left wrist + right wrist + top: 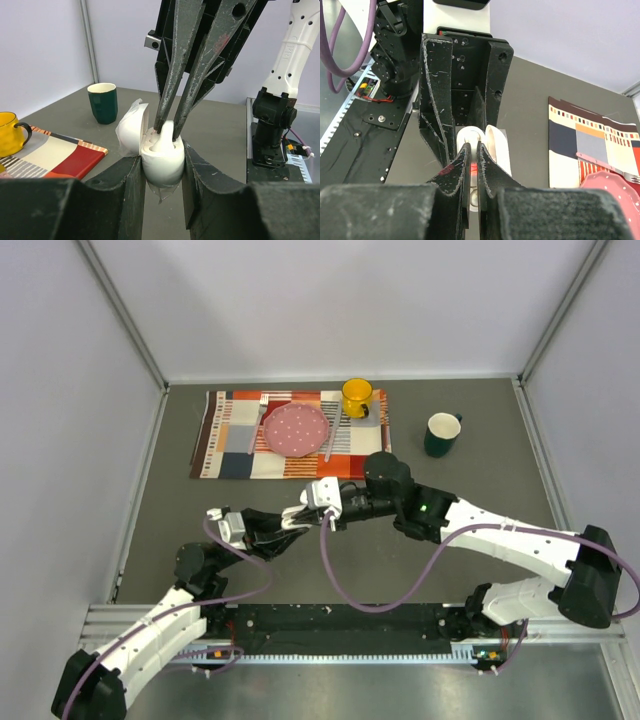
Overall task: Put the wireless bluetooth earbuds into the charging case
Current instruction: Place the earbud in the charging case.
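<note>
My left gripper (161, 159) is shut on the white charging case (160, 167) and holds it upright above the table, with its lid (131, 127) open to the left. My right gripper (167, 127) comes in nearly level from the right, shut on a white earbud (166, 140) whose lower end sits in the case's top. In the right wrist view, my right gripper (474, 150) is shut over the case (470, 135) and its lid (499, 150). From above, both grippers meet at the table's middle (297, 523). No other earbuds are in view.
A patchwork placemat (225, 440) at the back holds a pink plate (296, 430), cutlery and a yellow mug (357, 397). A dark green mug (441, 434) stands to its right. The right arm's base (272, 125) stands to the front right of the case.
</note>
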`<state>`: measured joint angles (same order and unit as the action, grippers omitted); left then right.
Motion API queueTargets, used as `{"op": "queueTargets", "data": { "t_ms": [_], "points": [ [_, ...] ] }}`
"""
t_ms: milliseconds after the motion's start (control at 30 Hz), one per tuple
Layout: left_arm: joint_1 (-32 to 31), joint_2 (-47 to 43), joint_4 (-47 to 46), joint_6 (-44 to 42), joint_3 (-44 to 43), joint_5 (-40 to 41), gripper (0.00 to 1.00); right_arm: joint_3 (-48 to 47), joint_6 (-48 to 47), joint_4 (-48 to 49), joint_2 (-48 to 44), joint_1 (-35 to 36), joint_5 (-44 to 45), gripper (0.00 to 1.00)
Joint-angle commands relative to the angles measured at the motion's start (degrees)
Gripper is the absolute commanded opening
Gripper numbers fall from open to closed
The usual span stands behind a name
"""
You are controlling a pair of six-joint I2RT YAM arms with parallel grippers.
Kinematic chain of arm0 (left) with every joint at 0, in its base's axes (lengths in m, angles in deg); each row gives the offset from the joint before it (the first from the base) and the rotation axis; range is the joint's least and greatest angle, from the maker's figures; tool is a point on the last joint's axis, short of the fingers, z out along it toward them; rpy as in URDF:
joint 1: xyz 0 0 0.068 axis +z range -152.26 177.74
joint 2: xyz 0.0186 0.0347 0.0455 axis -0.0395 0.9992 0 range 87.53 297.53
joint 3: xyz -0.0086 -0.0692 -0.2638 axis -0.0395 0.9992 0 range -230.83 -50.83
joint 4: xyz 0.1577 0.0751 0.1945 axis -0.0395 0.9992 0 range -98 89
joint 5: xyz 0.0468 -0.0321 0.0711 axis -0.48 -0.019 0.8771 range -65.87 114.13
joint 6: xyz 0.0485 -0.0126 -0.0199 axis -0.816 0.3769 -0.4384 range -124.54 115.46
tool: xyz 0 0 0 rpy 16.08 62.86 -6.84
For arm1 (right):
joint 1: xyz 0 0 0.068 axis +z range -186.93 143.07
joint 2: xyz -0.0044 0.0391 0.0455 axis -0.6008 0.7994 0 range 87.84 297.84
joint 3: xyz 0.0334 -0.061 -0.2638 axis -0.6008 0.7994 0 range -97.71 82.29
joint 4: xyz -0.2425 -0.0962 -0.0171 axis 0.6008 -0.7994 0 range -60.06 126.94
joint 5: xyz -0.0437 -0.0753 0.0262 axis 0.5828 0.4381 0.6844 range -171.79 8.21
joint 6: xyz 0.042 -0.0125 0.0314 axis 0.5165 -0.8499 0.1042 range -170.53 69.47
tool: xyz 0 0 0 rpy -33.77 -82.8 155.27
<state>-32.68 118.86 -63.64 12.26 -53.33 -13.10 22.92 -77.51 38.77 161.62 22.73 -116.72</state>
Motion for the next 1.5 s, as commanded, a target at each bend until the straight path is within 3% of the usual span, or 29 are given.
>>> {"op": "queueTargets", "data": {
  "t_ms": [0, 400, 633, 833, 1467],
  "points": [
    [0.27, -1.01, -3.25, 0.08, 4.08, 0.58, 0.00, -3.20, -1.14, -1.74, 0.67, 1.25, 1.79, 0.00],
    [0.27, -2.06, -2.28, -0.36, 4.00, 1.11, 0.00, -3.38, -1.58, -3.67, -0.04, 1.78, 5.49, 0.15],
    [0.27, -2.24, -1.76, -0.27, 4.08, 1.29, 0.00, -2.42, -1.50, 0.00, -1.71, 1.86, 6.64, 0.20],
    [0.27, -2.42, -1.67, -0.10, 4.08, 1.37, 0.00, -3.46, -0.26, -0.85, -1.36, 1.78, 4.36, 0.00],
    [0.27, -3.12, -1.93, -0.54, 4.00, 0.85, 0.00, -8.13, -0.79, -10.79, 5.06, 2.74, 4.79, 0.00]
  ]
}}
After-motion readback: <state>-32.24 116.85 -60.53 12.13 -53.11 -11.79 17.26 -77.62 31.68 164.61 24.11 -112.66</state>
